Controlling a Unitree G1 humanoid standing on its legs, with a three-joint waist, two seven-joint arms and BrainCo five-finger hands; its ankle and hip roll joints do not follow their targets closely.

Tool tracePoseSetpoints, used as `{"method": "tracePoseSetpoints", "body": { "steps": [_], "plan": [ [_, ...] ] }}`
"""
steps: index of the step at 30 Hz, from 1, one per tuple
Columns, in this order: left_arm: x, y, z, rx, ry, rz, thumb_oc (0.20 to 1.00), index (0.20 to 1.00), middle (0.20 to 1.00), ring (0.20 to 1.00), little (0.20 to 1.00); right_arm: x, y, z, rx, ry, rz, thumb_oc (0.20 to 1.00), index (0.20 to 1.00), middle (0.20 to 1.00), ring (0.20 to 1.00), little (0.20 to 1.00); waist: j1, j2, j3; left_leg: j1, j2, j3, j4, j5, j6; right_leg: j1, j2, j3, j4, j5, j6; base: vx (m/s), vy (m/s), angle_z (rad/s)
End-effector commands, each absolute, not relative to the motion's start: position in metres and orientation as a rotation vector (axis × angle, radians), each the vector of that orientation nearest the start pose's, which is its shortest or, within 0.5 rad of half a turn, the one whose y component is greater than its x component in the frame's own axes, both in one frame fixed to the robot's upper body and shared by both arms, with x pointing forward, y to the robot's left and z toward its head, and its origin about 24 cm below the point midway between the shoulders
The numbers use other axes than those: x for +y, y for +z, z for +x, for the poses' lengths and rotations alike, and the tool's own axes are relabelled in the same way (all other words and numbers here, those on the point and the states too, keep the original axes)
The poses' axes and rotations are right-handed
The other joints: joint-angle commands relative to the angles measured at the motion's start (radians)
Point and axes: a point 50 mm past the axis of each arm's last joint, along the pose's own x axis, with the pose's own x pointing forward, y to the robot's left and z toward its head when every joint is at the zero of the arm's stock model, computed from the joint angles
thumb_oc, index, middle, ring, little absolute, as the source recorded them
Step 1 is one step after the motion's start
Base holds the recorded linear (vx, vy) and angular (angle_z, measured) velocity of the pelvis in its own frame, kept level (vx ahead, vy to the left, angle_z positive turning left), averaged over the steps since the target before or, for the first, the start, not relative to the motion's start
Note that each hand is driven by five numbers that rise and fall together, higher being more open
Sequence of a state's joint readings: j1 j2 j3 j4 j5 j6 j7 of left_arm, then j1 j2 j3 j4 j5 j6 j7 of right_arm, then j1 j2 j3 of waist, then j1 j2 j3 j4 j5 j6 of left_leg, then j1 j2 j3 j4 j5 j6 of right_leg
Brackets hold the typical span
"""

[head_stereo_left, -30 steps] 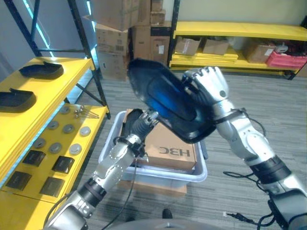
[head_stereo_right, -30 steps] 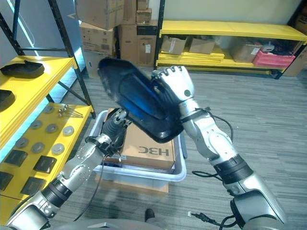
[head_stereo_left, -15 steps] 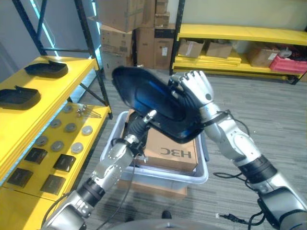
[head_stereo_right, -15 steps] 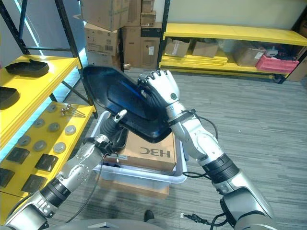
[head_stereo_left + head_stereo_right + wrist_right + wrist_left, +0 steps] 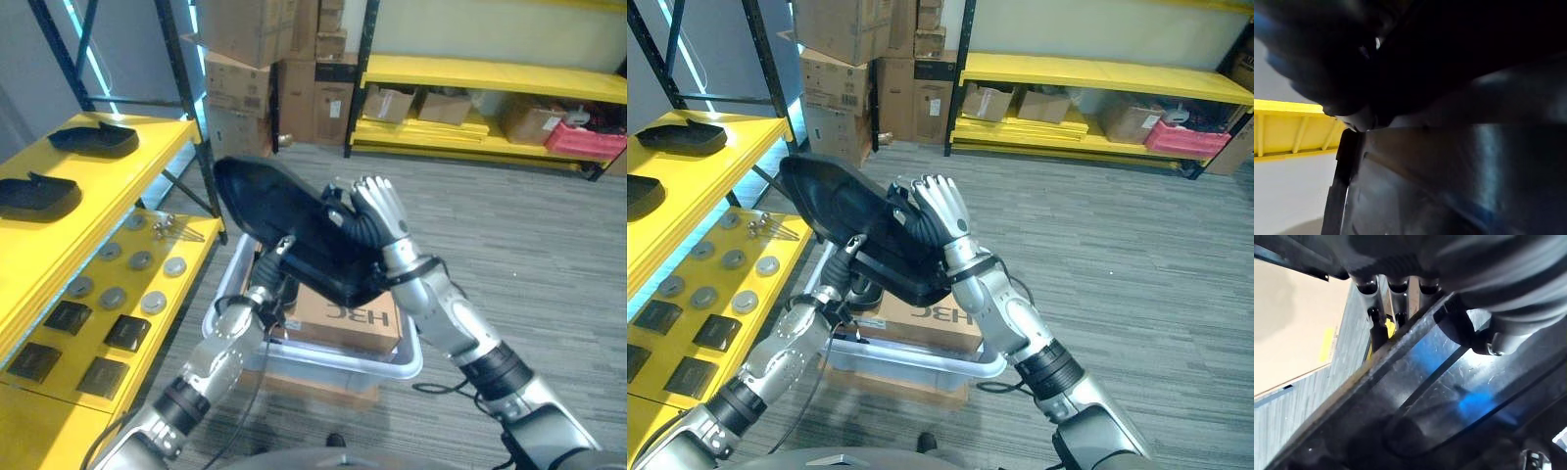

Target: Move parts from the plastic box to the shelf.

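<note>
**Black part held over the plastic box, beside the yellow shelf**

The yellow shelf point(image 5: 93, 211) runs along the robot's left in two tiers: two black shell-shaped parts point(image 5: 86, 139) lie on the upper tier, and round grey discs point(image 5: 118, 299), flat black squares point(image 5: 127, 334) and a small bundle of screws point(image 5: 174, 228) lie on the lower one. A grey striped carpet floor point(image 5: 1136, 255) stretches back to a second yellow rack point(image 5: 1097, 73) with cardboard boxes point(image 5: 250, 69) stacked against the far wall and on that rack.

The plastic box point(image 5: 323, 357), pale and translucent, stands on the floor just beside the shelf, with a brown carton point(image 5: 353, 318) inside it.

The large black part point(image 5: 284, 230), a long curved shell, is raised above the box, tilted with its high end toward the shelf. The right hand point(image 5: 372, 211) lies against its far side, fingers closed on the shell's edge, forearm angled up from the lower right. The left hand point(image 5: 854, 262) reaches up from below and meets the part's underside; in the head views most of it is hidden behind the shell.

The left wrist view adds what the head views lack: dark fingers point(image 5: 1378, 330) pressed to the glossy inner face and rim of the part, though whether they curl round it I cannot tell. The right wrist view shows the part's dark surface very close, with yellow shelving behind.
</note>
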State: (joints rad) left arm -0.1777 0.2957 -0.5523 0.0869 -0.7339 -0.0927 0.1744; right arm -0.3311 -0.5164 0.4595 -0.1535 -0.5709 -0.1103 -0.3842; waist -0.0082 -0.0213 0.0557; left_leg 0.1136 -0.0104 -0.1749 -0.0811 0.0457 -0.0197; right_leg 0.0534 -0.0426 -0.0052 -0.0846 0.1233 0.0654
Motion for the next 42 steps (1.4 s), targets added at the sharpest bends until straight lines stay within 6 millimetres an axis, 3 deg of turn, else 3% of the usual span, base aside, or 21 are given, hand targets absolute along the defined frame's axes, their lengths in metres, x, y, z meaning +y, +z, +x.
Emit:
{"method": "tracePoseSetpoints", "body": {
  "steps": [1,6,8,10,11,12,13,15,18,23,26,27,28,29,30,31,33,35,37,39,42],
  "plan": [
    [0.105,0.096,0.276,-0.23,-0.29,-0.276,0.2,0.2,0.2,0.2,0.2,-0.092,0.153,0.249,-0.856,0.27,-0.744,0.2,0.2,0.2,0.2,0.2,0.034,-0.016,-0.021,0.017,0.014,0.022,0.004,-0.101,0.013,0.025,-0.021,-0.044,0.047,-0.117,0.017,-0.01,-0.04,0.09],
    [0.149,0.11,0.264,-0.379,-0.151,0.002,0.2,0.2,0.2,0.2,0.2,-0.092,0.148,0.248,-0.806,0.32,-0.61,0.2,0.2,0.2,0.2,0.2,0.077,-0.013,0.021,-0.044,0.008,-0.036,0.064,-0.09,-0.013,0.028,-0.028,-0.104,0.05,-0.13,0.009,-0.04,-0.038,0.27],
    [0.173,0.126,0.252,-0.484,-0.066,0.148,0.2,0.2,0.2,0.2,0.2,-0.095,0.144,0.248,-0.749,0.345,-0.514,0.2,0.2,0.2,0.2,0.2,0.13,-0.002,0.05,-0.099,-0.001,-0.129,0.06,-0.05,-0.042,0.032,-0.038,-0.205,0.049,-0.147,0.001,-0.09,-0.057,0.91],
    [0.173,0.126,0.251,-0.482,-0.064,0.149,0.2,0.2,0.2,0.2,0.2,-0.095,0.143,0.248,-0.749,0.347,-0.513,0.2,0.2,0.2,0.2,0.2,0.12,-0.003,0.044,-0.1,0.0,-0.138,0.056,-0.054,-0.042,0.035,-0.037,-0.213,0.045,-0.153,0.002,-0.04,-0.015,1.01],
    [0.18,0.137,0.246,-0.549,-0.03,0.243,0.2,0.2,0.2,0.2,0.2,-0.098,0.142,0.251,-0.728,0.343,-0.472,0.2,0.2,0.2,0.2,0.2,0.161,0.011,0.072,-0.159,-0.002,-0.157,0.068,-0.023,-0.063,0.038,-0.06,-0.305,0.053,-0.169,0.001,-0.14,0.079,1.39],
    [0.185,0.142,0.245,-0.585,-0.001,0.308,0.2,0.2,0.2,0.2,0.2,-0.1,0.141,0.256,-0.707,0.351,-0.468,0.2,0.2,0.2,0.2,0.2,0.16,0.02,0.078,-0.208,0.04,-0.04,0.066,-0.005,-0.07,0.044,-0.09,-0.404,0.066,-0.191,0.008,-0.15,0.089,1.6],
    [0.185,0.142,0.245,-0.586,-0.001,0.308,0.2,0.2,0.2,0.2,0.2,-0.1,0.141,0.256,-0.709,0.351,-0.468,0.2,0.2,0.2,0.2,0.2,0.157,0.02,0.078,-0.214,0.037,-0.042,0.067,0.0,-0.068,0.041,-0.092,-0.407,0.066,-0.187,0.009,-0.04,0.086,2.26],
    [0.188,0.15,0.246,-0.623,0.004,0.36,0.2,0.2,0.2,0.2,0.2,-0.102,0.141,0.261,-0.692,0.354,-0.477,0.2,0.2,0.2,0.2,0.2,0.139,0.016,0.068,-0.236,0.117,0.226,0.062,-0.004,-0.063,0.061,-0.116,-0.488,0.058,-0.192,0.019,0.0,0.062,2.19],
    [0.194,0.156,0.244,-0.641,-0.011,0.422,0.2,0.2,0.2,0.2,0.2,-0.11,0.138,0.262,-0.65,0.355,-0.476,0.2,0.2,0.2,0.2,0.2,0.155,0.028,0.035,-0.216,0.163,0.358,0.026,0.029,-0.086,0.118,-0.116,-0.542,0.025,-0.199,0.02,0.17,0.073,1.59],
    [0.206,0.159,0.236,-0.629,-0.008,0.512,0.2,0.2,0.2,0.2,0.2,-0.111,0.135,0.259,-0.618,0.383,-0.446,0.2,0.2,0.2,0.2,0.2,0.183,0.033,0.022,-0.222,0.14,0.35,0.03,0.038,-0.078,0.158,-0.142,-0.599,0.03,-0.213,0.024,0.16,0.151,1.17],
    [0.211,0.162,0.232,-0.638,-0.015,0.562,0.2,0.2,0.2,0.2,0.2,-0.103,0.133,0.257,-0.608,0.434,-0.409,0.2,0.2,0.2,0.2,0.2,0.2,0.026,0.015,-0.226,0.105,0.334,0.073,-0.01,-0.053,0.172,-0.185,-0.599,0.054,-0.201,0.035,0.19,0.227,0.13],
    [0.211,0.164,0.232,-0.644,-0.016,0.576,0.2,0.2,0.2,0.2,0.2,-0.1,0.131,0.257,-0.592,0.451,-0.395,0.752,0.752,0.752,0.752,0.752,0.202,0.019,0.013,-0.232,0.087,0.336,0.1,-0.035,-0.04,0.177,-0.214,-0.604,0.075,-0.185,0.047,0.19,0.282,0.12],
    [0.211,0.165,0.232,-0.648,-0.018,0.588,0.2,0.2,0.2,0.2,0.2,-0.098,0.131,0.257,-0.594,0.456,-0.379,1.0,1.0,1.0,1.0,1.0,0.202,0.014,0.011,-0.233,0.066,0.333,0.119,-0.058,-0.022,0.175,-0.239,-0.6,0.1,-0.175,0.057,0.21,0.342,0.04],
    [0.211,0.167,0.233,-0.655,-0.018,0.612,0.2,0.2,0.2,0.2,0.2,-0.098,0.131,0.256,-0.589,0.462,-0.367,1.0,1.0,1.0,1.0,1.0,0.2,0.012,0.008,-0.224,0.042,0.333,0.125,-0.079,-0.003,0.168,-0.274,-0.601,0.143,-0.146,0.072,0.3,0.476,0.0],
    [0.208,0.171,0.236,-0.675,-0.028,0.62,0.2,0.2,0.2,0.2,0.2,-0.096,0.128,0.256,-0.574,0.467,-0.361,1.0,1.0,1.0,1.0,1.0,0.187,0.016,0.004,-0.193,-0.005,0.322,0.123,-0.113,0.034,0.146,-0.345,-0.587,0.26,-0.054,0.089,0.24,0.424,0.02],
    [0.208,0.171,0.236,-0.675,-0.027,0.62,0.2,0.2,0.2,0.2,0.2,-0.096,0.128,0.256,-0.574,0.467,-0.361,1.0,1.0,1.0,1.0,1.0,0.186,0.014,0.006,-0.191,-0.015,0.323,0.122,-0.116,0.042,0.141,-0.359,-0.583,0.274,-0.053,0.1,0.25,0.441,0.11],
    [0.203,0.175,0.239,-0.703,-0.039,0.633,0.2,0.2,0.2,0.2,0.2,-0.1,0.127,0.255,-0.565,0.451,-0.364,1.0,1.0,1.0,1.0,1.0,0.144,0.02,0.022,-0.158,-0.057,0.293,0.119,-0.138,0.078,0.098,-0.401,-0.488,0.405,0.04,0.112,0.17,0.278,0.28],
    [0.195,0.176,0.244,-0.723,-0.065,0.638,0.2,0.2,0.2,0.2,0.2,-0.107,0.123,0.253,-0.551,0.422,-0.368,1.0,1.0,1.0,1.0,1.0,0.085,0.048,0.043,-0.125,-0.069,0.24,0.106,-0.117,0.102,-0.01,-0.318,-0.308,0.501,-0.009,0.057,0.13,0.212,0.67],
    [0.183,0.18,0.25,-0.758,-0.104,0.618,0.2,0.2,0.2,0.2,0.2,-0.117,0.119,0.248,-0.525,0.4,-0.355,1.0,1.0,1.0,1.0,1.0,0.036,0.067,0.061,-0.075,-0.065,0.152,0.081,-0.112,0.095,-0.139,-0.151,-0.096,0.484,-0.126,0.027,0.24,0.043,1.31],
    [0.18,0.181,0.25,-0.769,-0.112,0.608,0.2,0.2,0.2,0.2,0.2,-0.12,0.119,0.247,-0.527,0.394,-0.35,1.0,1.0,1.0,1.0,1.0,0.032,0.068,0.069,-0.06,-0.063,0.135,0.071,-0.115,0.094,-0.156,-0.124,-0.078,0.434,-0.137,0.02,0.19,-0.052,0.71],
    [0.174,0.179,0.252,-0.773,-0.131,0.586,0.2,0.2,0.2,0.2,0.2,-0.134,0.114,0.243,-0.494,0.355,-0.362,1.0,1.0,1.0,1.0,1.0,-0.009,0.045,0.075,-0.006,-0.08,0.066,0.037,-0.13,0.09,-0.211,-0.022,-0.015,0.243,-0.095,0.046,0.25,-0.102,0.36]
  ]
}}
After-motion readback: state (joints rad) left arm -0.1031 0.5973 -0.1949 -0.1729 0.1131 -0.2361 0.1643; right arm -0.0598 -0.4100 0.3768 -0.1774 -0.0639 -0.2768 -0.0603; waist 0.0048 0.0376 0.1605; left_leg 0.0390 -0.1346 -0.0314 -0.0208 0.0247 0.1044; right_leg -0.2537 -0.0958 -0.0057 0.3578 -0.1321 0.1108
